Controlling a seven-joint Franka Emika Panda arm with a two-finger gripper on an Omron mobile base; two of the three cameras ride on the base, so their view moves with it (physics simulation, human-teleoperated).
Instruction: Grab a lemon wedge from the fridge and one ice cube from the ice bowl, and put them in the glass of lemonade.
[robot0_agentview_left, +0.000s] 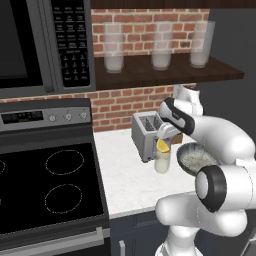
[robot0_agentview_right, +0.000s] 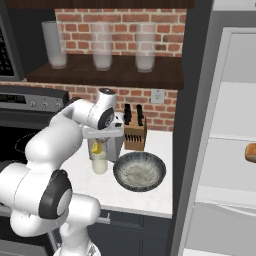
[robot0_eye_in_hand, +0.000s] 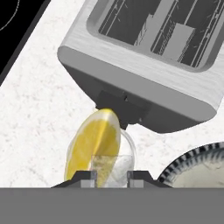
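The gripper hangs just above the glass, its fingers pinched narrow on an ice cube, which sits right over the glass's mouth. The glass holds pale yellowish liquid and stands on the white tabletop just in front of the toaster. Beside the glass, on the side away from the stove, is the ice bowl, whose pale inside is too blurred to tell single cubes. Behind the bowl a knife block stands against the brick wall. Beyond the bowl the fridge stands open, with an orange-brown lump on a white shelf. Three frosted glasses stand on the wooden shelf above the toaster.
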